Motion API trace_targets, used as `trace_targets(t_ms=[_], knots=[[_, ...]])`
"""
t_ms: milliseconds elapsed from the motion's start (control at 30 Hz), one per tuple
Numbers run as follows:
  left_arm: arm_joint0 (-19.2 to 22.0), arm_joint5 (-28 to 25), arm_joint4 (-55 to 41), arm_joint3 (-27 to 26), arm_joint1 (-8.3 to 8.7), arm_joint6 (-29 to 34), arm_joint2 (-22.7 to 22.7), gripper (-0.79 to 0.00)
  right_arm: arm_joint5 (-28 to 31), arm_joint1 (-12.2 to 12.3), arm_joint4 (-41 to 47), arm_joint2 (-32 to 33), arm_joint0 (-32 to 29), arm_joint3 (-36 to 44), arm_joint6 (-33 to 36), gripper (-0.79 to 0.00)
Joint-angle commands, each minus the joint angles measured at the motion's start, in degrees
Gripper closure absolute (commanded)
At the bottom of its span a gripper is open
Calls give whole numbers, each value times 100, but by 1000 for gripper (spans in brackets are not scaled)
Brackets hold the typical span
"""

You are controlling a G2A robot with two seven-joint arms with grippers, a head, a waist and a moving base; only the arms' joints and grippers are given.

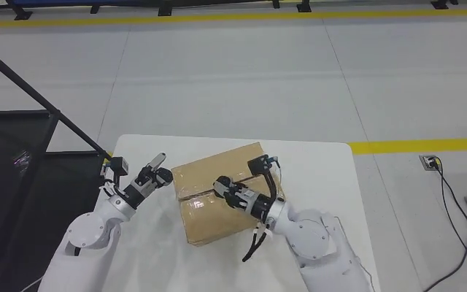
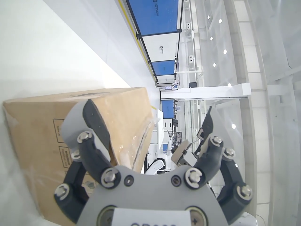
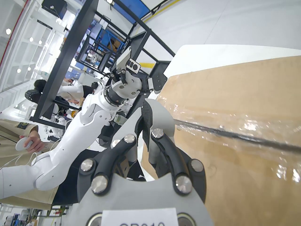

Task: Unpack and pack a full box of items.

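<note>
Cardboard box, left gripper spread wide beside it, right gripper closed on its top

Box blocks table centre; room along edges.

The right gripper, fingers together, sits by the taped seam of the cardboard box.
</note>
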State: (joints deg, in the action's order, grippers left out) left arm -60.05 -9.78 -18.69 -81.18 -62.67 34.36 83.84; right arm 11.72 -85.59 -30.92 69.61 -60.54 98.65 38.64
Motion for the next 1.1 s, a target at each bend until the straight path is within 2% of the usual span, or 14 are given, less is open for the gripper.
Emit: trace_targets(t_ms=[0, 167, 267, 367, 567, 800, 1067], knots=[[116, 5, 16, 76, -7, 21, -43, -785, -135, 33, 19, 228, -172, 110, -136, 0], [316, -28, 23, 234, -16, 62, -83, -785, -615, 36, 208, 477, -43, -257, -691, 0], [260, -94, -9, 231, -6, 99, -18, -785, -698, 47, 616, 629, 254, -768, -519, 0], [111, -162, -12, 155, 10, 132, 65, -785, -914, 70, 850, 676, 608, -1235, -6, 0], [-145, -203, -8, -80, 48, 128, 280, -785, -1678, 89, 549, 566, 952, -1675, 66, 0], [-287, -184, -18, -278, 70, 160, 388, -785, -2324, 140, 304, 616, 856, -1459, 1, 0], [-376, -216, -46, -455, 76, 200, 405, -785, -2722, 210, 196, 831, 446, -849, -256, 0]])
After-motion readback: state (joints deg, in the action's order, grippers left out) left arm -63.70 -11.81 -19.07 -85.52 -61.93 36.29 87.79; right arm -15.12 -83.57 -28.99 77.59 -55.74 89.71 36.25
